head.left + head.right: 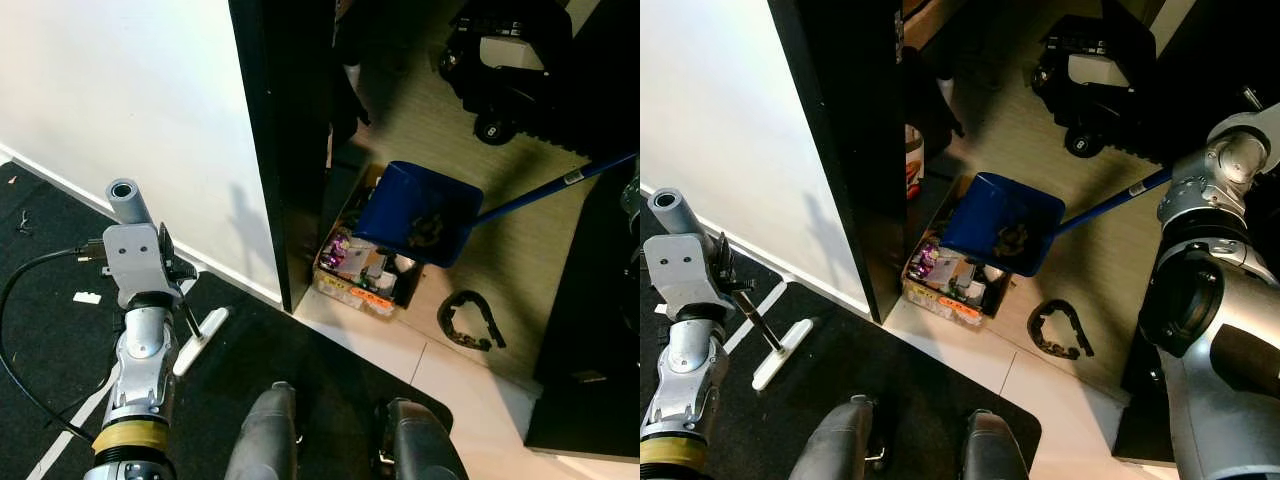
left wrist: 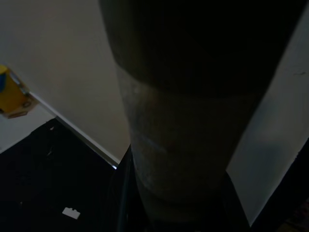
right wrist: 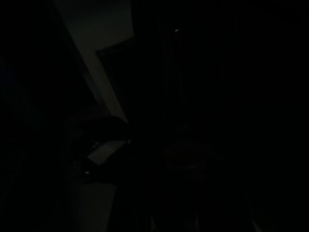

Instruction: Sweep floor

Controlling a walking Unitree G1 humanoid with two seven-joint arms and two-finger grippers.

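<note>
The broom (image 1: 782, 355) is held in the left gripper (image 1: 172, 268). Farther, the dustpan (image 1: 415, 214), carrying debris, is tilted over the box (image 1: 365, 275). Emptying seems in hand; a steeper tilt is called for.

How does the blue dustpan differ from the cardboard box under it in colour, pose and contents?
The blue dustpan is plain blue, while the cardboard box is brown. The dustpan is tilted above the floor on a long blue handle; the box rests flat on the floor. The dustpan holds dark debris; the box holds colourful packets. Both are open containers beside the black cabinet.
</note>
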